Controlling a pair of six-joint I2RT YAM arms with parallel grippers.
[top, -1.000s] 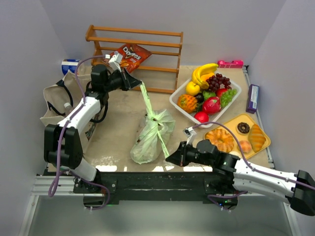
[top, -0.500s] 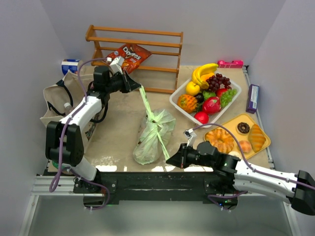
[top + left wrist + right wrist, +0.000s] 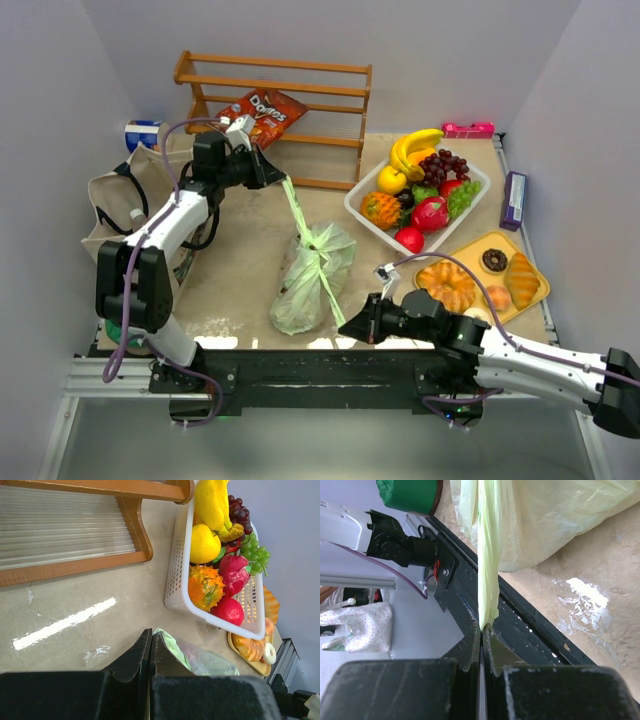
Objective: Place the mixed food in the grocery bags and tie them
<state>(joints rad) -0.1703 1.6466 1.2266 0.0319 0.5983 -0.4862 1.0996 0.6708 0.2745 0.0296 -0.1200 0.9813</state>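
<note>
Both claws clamped on the green bag's handles, stretched out opposite ways

The pale green plastic bag (image 3: 305, 285) sits mid-worktop (image 3: 235, 260), bulging and bunched up on top where its two handle strips meet. The left claw (image 3: 277, 174) is clenched on one strip, pulled taut toward the wooden rack (image 3: 275, 100). The right claw (image 3: 346, 325) is pinched shut on the other, drawn to the near edge. The beige tote (image 3: 105, 200) slumps at far left, and the chips packet (image 3: 262, 113) lies on the rack. The fruit is piled in the white basket (image 3: 352, 203) at right, well apart from the bag.
</note>
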